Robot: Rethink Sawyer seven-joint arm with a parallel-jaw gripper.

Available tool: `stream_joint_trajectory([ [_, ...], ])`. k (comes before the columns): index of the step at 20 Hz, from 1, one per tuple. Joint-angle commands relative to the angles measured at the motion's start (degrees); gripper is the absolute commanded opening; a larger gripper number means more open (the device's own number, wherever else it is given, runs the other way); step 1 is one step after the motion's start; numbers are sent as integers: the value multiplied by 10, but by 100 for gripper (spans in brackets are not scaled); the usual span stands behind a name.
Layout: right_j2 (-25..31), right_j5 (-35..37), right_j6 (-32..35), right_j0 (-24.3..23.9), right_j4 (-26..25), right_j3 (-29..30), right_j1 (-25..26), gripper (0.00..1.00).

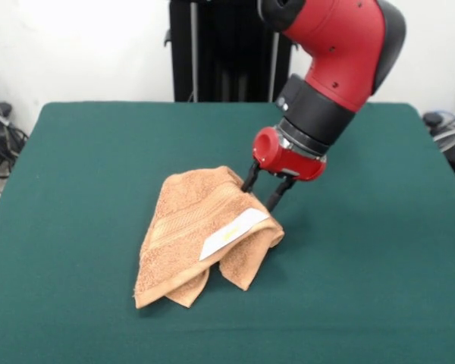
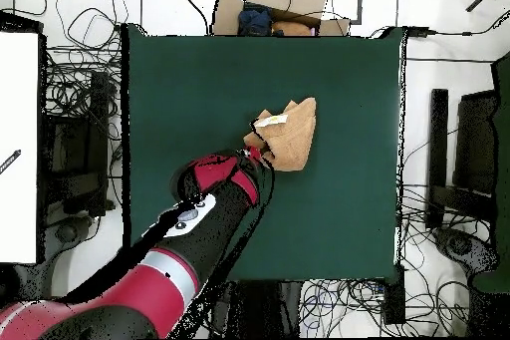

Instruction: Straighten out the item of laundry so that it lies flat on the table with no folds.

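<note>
Towel [image 1: 201,235] sits bunched and folded near the middle of the table [image 1: 76,174], its white tag [image 1: 233,232] (yellow print) facing up. Gripper [image 1: 264,191] is at the towel's edge nearest the pedestal, two dark fingers [image 1: 250,178] narrowly spread, tips touching the cloth; whether they pinch it I cannot tell.

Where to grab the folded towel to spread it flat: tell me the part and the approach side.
Take the towel by a loose corner of the upper flap near the white tag, coming down from above. It lies doubled over, so lifting a top-layer corner should peel the fold open. The pincer is already at that far edge.
</note>
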Motion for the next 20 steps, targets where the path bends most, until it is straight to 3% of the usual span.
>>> stream_joint_trajectory([
  [1, 21, 27, 120, -4, 29, -14, -1, 100],
  [20, 4, 115, 101, 17, 28, -31, -45, 100],
])
